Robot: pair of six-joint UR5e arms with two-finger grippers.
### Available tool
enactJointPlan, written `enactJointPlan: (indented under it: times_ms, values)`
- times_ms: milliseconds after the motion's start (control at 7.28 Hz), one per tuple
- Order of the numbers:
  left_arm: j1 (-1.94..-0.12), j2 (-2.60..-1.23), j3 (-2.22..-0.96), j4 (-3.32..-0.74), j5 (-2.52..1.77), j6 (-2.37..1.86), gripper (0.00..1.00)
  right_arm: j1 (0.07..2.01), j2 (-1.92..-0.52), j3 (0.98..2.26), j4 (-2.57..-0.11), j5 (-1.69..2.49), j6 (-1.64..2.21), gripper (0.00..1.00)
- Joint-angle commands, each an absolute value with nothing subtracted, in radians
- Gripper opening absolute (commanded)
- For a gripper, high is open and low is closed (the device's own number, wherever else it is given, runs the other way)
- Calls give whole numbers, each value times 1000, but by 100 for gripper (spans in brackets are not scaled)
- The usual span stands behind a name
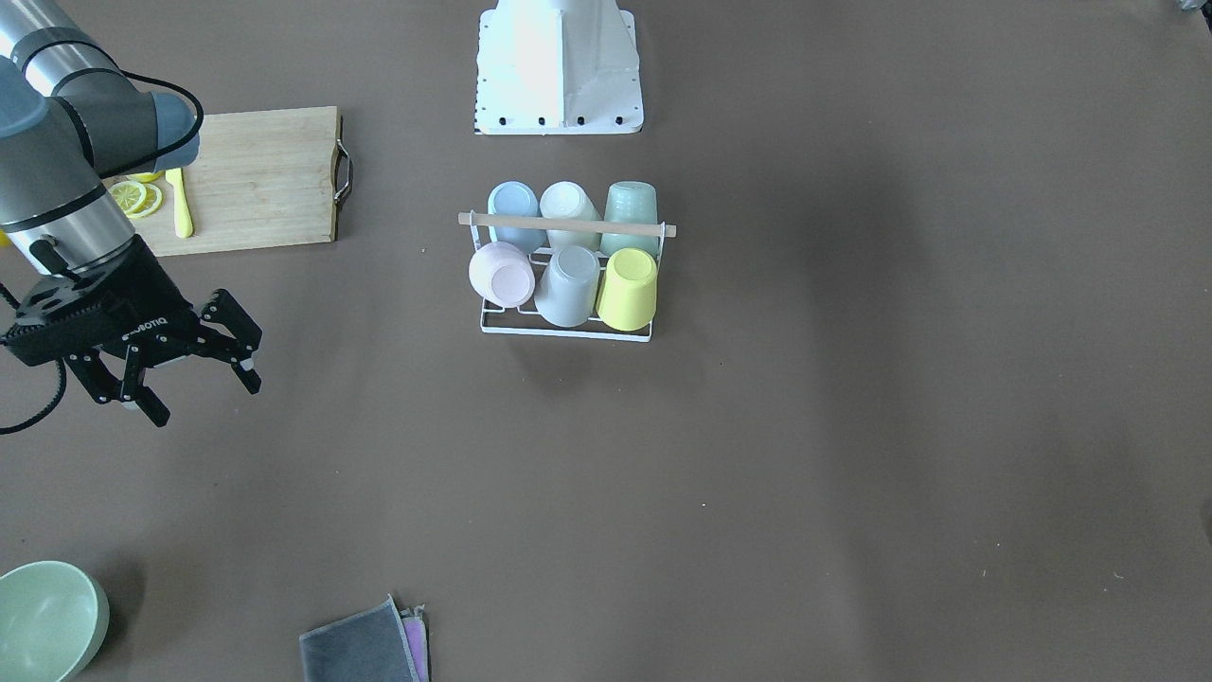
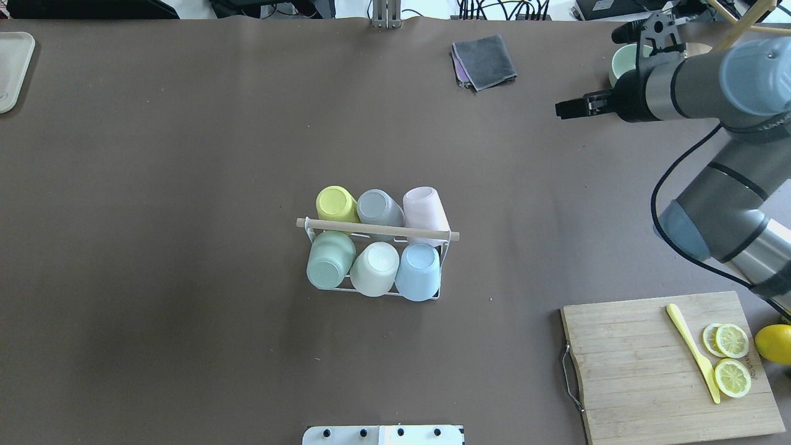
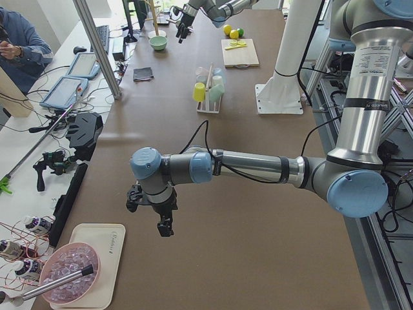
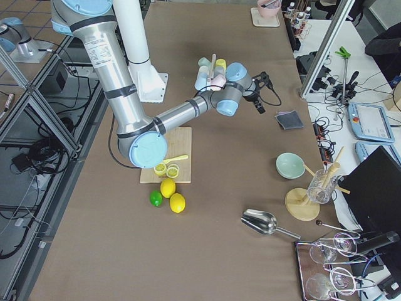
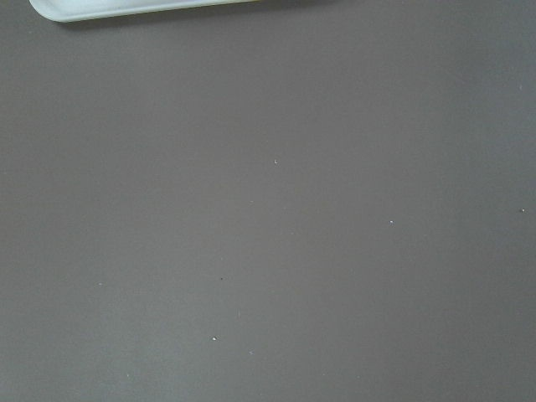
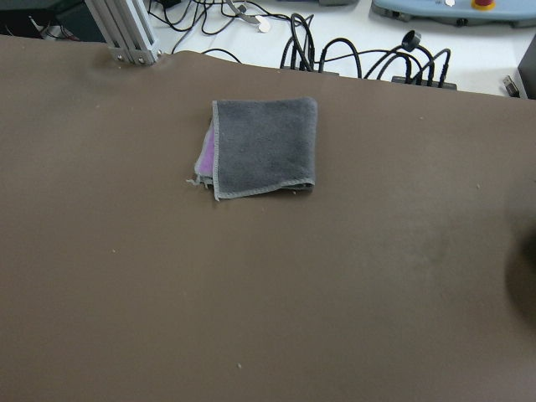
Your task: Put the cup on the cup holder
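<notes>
The cup holder (image 2: 377,229), a white wire rack with a wooden rod on top, stands mid-table; it also shows in the front-facing view (image 1: 568,224). Several cups sit upside down on its prongs: yellow (image 2: 335,204), grey (image 2: 379,207), pink (image 2: 424,209), green (image 2: 329,261), white (image 2: 375,269) and blue (image 2: 418,272). My right gripper (image 1: 204,393) is open and empty, hovering well away from the rack, toward the bowl and cloth; its dark tip shows in the overhead view (image 2: 568,109). My left gripper (image 3: 158,216) shows only in the exterior left view, far from the rack; it is empty, but I cannot tell whether it is open.
A wooden cutting board (image 2: 642,364) with lemon slices (image 2: 732,358) and a yellow knife (image 2: 692,352) lies near the right arm's base. A green bowl (image 1: 43,620) and a folded grey cloth (image 2: 483,60) lie at the far edge. A tray (image 3: 103,258) lies by the left gripper.
</notes>
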State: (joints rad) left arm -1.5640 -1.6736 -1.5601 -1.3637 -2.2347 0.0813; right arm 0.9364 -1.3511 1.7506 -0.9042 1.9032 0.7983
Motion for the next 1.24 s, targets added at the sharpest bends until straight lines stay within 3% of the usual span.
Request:
enactJointPlan:
  times_ms: [0, 412, 824, 1099]
  values:
    - [-1565, -1674, -1560, -1364, -2235, 81, 99, 977, -1486, 1933, -1105, 1953, 802, 100]
    - [-1565, -1674, -1560, -1364, -2233, 81, 99, 1070, -1672, 1999, -1196, 2018, 662, 100]
    - [-1565, -1674, -1560, -1364, -2233, 81, 99, 1276, -1652, 1994, -1594, 2068, 279, 100]
    - [-1565, -1674, -1560, -1364, -2233, 81, 99, 1414, -1663, 1904, -1647, 2171, 221, 100]
